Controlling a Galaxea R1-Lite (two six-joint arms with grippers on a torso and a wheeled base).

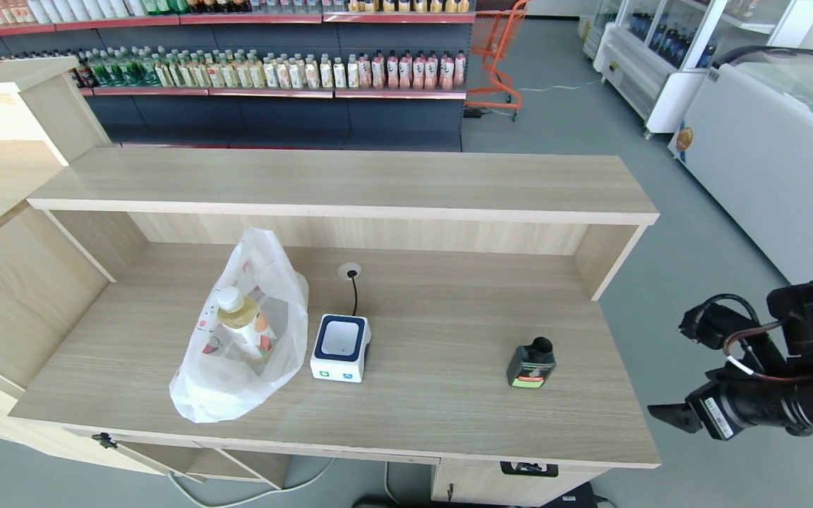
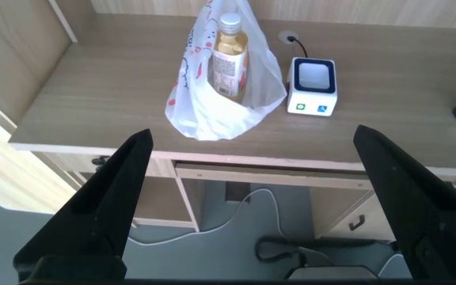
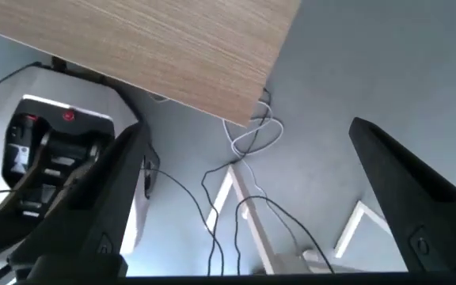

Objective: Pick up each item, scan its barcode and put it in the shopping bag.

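Left gripper point(image 2: 253, 133) and right gripper point(image 3: 245, 127) are both spread apart, empty. I'd grab the dark bottle point(image 1: 531, 362) by its body, keeping the label clear for the scanner point(image 1: 340, 347).

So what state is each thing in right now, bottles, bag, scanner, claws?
shopping bag: standing on the counter, holding one bottle.
pale bottle: upright in the bag, capped.
scanner: flat on the counter, nothing over it.
dark bottle: upright on the counter, untouched.
left gripper: open, empty.
right gripper: open, empty.
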